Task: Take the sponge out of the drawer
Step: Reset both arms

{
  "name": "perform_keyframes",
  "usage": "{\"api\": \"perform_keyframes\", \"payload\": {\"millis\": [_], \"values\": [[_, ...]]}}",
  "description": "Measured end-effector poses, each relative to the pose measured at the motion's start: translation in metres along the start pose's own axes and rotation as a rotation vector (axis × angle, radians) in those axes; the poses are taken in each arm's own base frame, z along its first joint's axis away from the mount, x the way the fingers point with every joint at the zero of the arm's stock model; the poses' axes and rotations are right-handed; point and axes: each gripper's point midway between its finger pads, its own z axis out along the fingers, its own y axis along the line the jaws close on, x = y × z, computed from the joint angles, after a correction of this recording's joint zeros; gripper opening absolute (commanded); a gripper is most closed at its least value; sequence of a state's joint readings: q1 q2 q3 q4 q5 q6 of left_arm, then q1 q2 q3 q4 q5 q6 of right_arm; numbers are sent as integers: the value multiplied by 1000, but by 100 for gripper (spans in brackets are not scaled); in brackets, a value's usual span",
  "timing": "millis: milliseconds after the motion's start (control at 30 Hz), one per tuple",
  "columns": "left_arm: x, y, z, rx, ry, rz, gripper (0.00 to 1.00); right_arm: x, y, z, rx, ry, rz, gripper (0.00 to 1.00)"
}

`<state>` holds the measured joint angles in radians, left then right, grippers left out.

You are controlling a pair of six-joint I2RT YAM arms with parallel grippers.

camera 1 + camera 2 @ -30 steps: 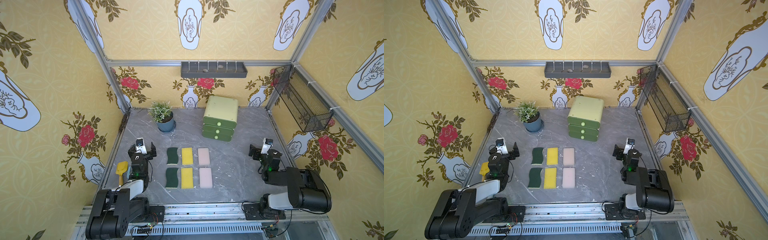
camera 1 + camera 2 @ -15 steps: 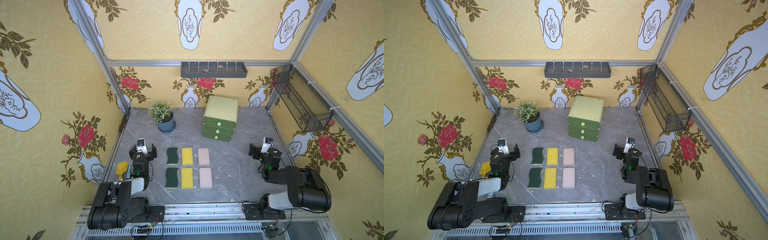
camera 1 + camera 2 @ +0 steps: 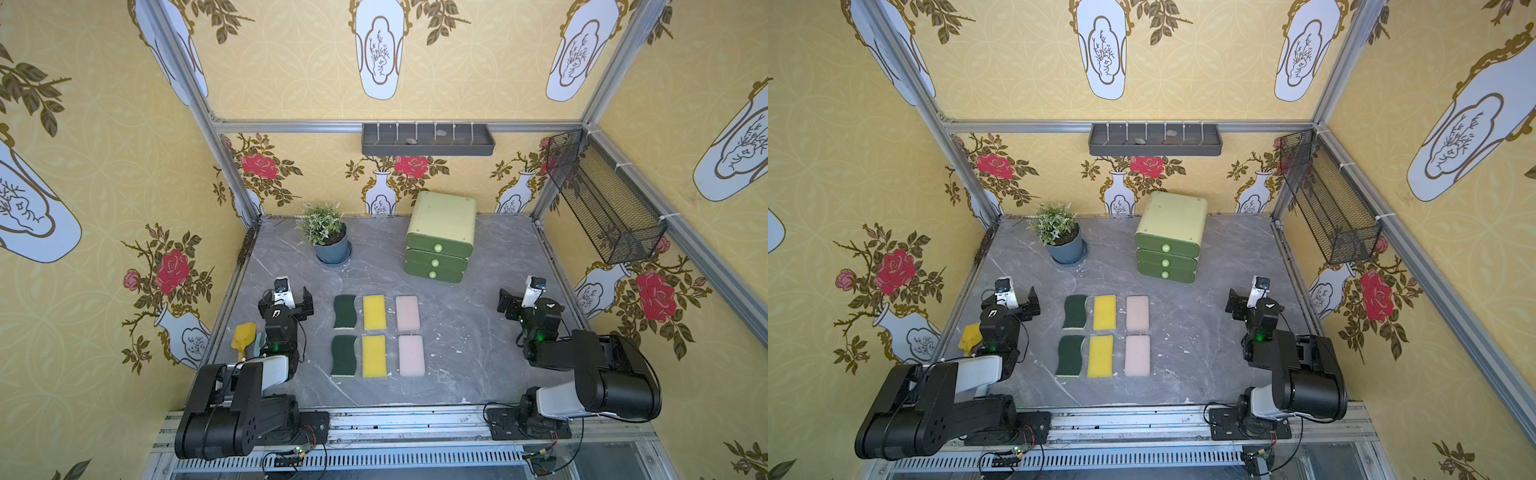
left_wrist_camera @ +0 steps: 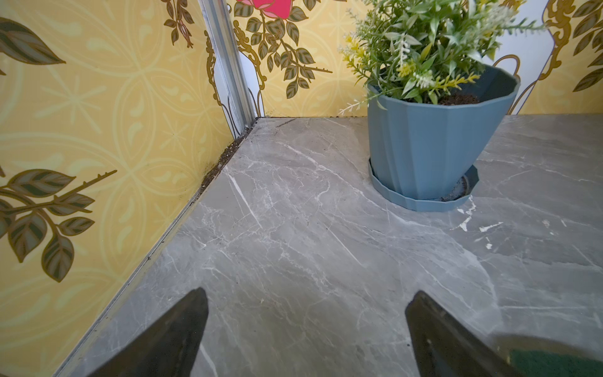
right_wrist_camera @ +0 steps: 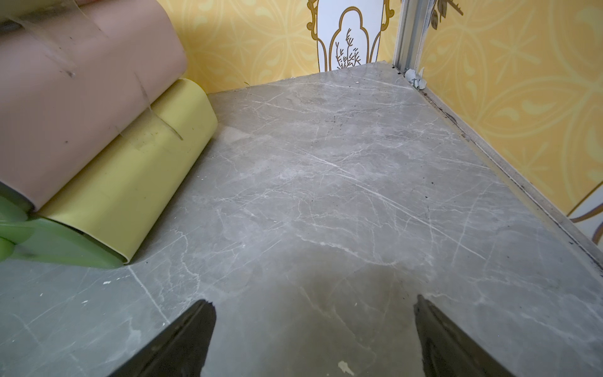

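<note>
Looking down in both top views: finding the drawer unit standing toward the back of the table, right of centre, with all 3 drawers sitting shut and their knobs facing the arms. Not seeing inside any drawer, so not being able to tell where a sponge is lying in there.

Logging 6 sponges lying flat on the table in front of the unit, in 2 rows of 3, none touching. Far row: far green sponge, far yellow sponge, far pink sponge. Near row: near green sponge, near yellow sponge, near pink sponge.

Noting the left gripper sitting just left of the far green sponge, jaws spread wide, gripping nothing. Seeing only bare marble between its fingers in the left wrist view, and the potted plant ahead.

Noting the right gripper sitting on the right side, well apart from the sponges, jaws likewise spread wide and gripping nothing. Seeing only bare table between its fingertips in the right wrist view.

Also recording a yellow scoop lying by the left wall, a grey shelf on the back wall and a wire basket on the right wall.
</note>
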<state>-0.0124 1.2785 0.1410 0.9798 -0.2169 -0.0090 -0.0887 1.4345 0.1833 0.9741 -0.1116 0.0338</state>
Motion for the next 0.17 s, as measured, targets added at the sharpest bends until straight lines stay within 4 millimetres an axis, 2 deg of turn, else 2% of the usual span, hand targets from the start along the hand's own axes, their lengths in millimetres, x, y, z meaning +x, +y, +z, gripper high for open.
{"api": "perform_keyframes", "payload": {"millis": [167], "values": [[0, 0, 0, 0, 0, 0, 100, 0, 0, 0, 0, 0, 0, 98]]}}
